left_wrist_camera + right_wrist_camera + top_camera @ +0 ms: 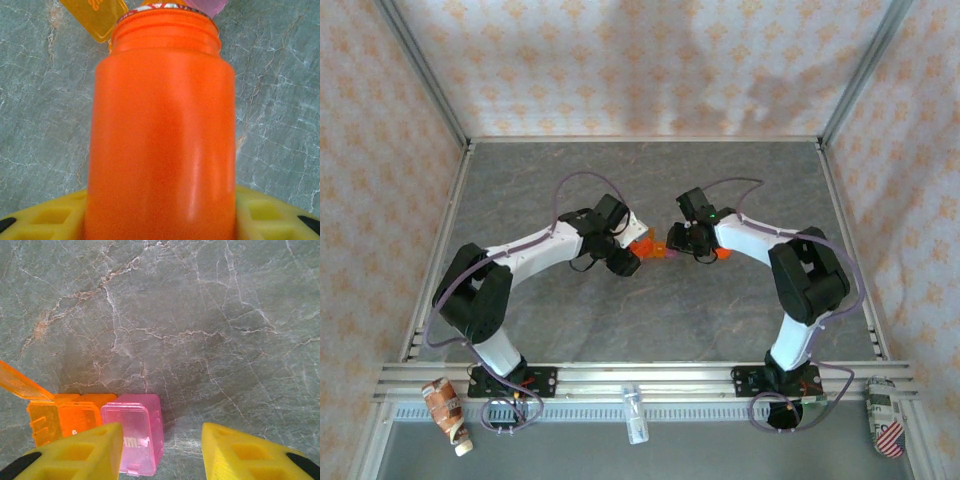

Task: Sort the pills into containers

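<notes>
Wide bare tabletop (640, 180) across the far half and along the near strip between the arm bases. Tight at the centre: orange bottle (160, 140) just beside the pill box (127, 427) on the left arm's side, orange lid (22, 382) raised. Open stone ahead of the right jaws.

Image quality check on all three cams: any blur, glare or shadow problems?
Left wrist: orange bottle too close, soft, with a faint sheen down its right side; table sharper. Right wrist: table crisp, containers readable, yellow fingers fairly sharp. Top external: even light, faint shadows on the back wall, containers tiny.
</notes>
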`<action>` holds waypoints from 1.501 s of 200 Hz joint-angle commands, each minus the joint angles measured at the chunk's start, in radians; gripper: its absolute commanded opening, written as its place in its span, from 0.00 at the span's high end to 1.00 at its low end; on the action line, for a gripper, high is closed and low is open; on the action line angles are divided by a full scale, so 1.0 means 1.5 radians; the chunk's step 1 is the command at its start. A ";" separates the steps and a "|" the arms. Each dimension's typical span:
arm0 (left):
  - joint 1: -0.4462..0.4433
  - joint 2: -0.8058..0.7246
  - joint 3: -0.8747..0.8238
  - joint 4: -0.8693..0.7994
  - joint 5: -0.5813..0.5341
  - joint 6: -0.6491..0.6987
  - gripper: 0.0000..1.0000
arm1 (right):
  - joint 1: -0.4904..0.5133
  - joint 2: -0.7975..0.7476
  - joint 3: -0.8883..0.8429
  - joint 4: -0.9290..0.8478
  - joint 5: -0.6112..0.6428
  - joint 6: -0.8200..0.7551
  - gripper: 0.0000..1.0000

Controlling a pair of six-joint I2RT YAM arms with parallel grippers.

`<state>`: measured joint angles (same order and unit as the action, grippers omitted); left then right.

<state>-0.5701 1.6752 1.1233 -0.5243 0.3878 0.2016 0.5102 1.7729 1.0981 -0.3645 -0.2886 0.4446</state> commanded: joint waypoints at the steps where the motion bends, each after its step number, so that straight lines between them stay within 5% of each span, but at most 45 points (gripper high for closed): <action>1: -0.006 0.007 0.026 -0.029 -0.002 0.018 1.00 | 0.004 0.012 0.013 0.010 0.014 0.008 0.56; 300: -0.019 0.118 0.176 -0.159 -0.079 0.022 1.00 | 0.004 0.037 -0.001 0.028 0.001 0.018 0.58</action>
<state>-0.5896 1.8359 1.3449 -0.7200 0.3038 0.2295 0.5098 1.8053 1.0996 -0.3126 -0.3019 0.4603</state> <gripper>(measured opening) 0.520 0.420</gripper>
